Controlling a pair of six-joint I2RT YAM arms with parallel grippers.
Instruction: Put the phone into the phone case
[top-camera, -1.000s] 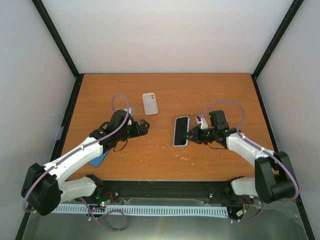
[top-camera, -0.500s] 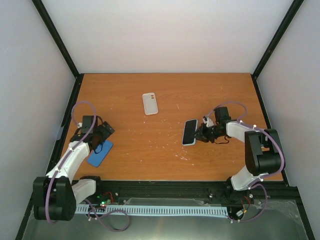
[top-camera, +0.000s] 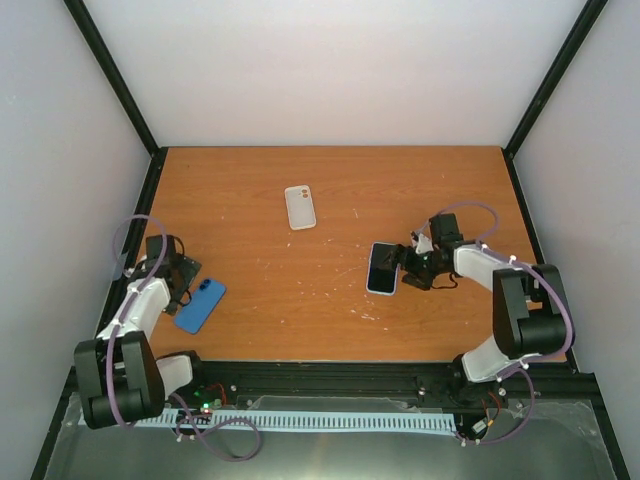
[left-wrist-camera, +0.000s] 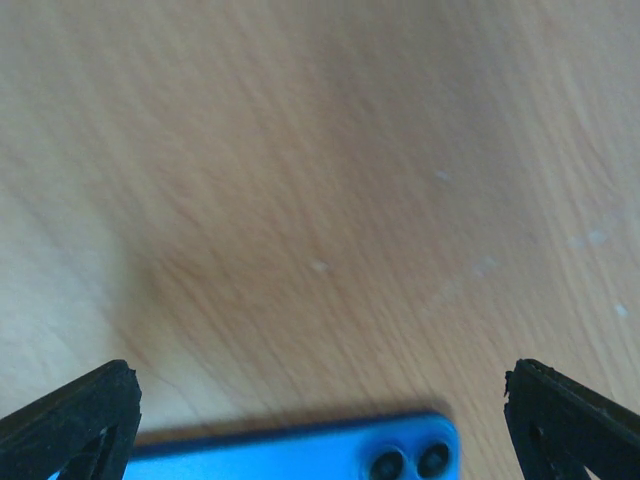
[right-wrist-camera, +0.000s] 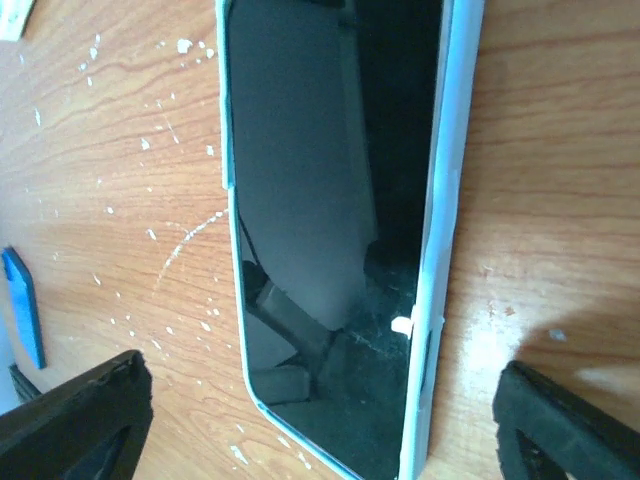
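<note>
So the phone (right-wrist-camera: 330, 200) is seen lying face up inside the phone case (right-wrist-camera: 438, 250). It's flat on the worktop (top-camera: 330, 170), over toward the right edge and roughly halfway between the far and near edges. The right jaws are held over it, spread wide, with nothing gripped and no contact that can be made out. The left jaws are spread just as wide and empty, down by the left edge just beside a darker blue phone (top-camera: 200, 305). A white case (top-camera: 300, 207) is found well apart, nearer the far edge.

Seating looks mostly done tbh, though the pale rim shows thinner along one long side than the other. A corner may not be snapped in fully, and that can't be settled from here. If a finishing press is needed, it's best given straight down near the corners. A squeeze across the sides would likely just bow the soft case outward. Any pull-away is best made straight up so nothing gets dragged.

Materials: the phone is glossy black glass, mirror-like, with reflections picked up in it. The case is a soft matte sky-blue with rounded corners. The top is orange wood-grain, speckled with white scuffs.
</note>
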